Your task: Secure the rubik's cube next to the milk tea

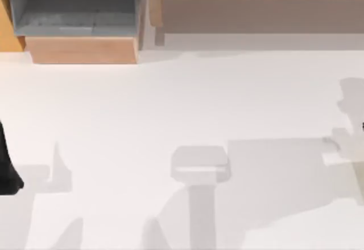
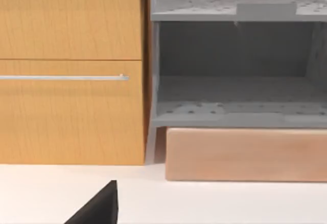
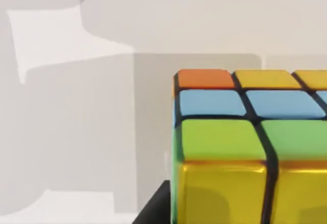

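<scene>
Rubik's cube (image 3: 240, 147) sits very close under the right wrist camera: orange and yellow tiles on the far row, blue, then green, with a glossy yellow face turned toward the lens. White worktop (image 3: 76, 132) behind it, crossed by grey shadows. Dark sliver of the right gripper (image 3: 153, 211) just beside the cube's near lower corner. Cannot tell whether it touches the cube, nor whether the grip is open or closed on it, so hold unconfirmed. Cannot tell if the cube rests on the worktop or is lifted. Left arm (image 1: 7, 164) parked at the worktop's left edge, its gripper (image 2: 97, 208) facing the wooden cabinet (image 2: 71, 112) and grey shelf unit (image 2: 235, 96) along the far edge; grip state there also unreadable. Risks, as I judge them: contact near a corner rather than across flat faces could let the glossy cube twist or slip on lifting. Where the milk tea stands I cannot tell, so a blind set-down could knock it over or land too far off.
</scene>
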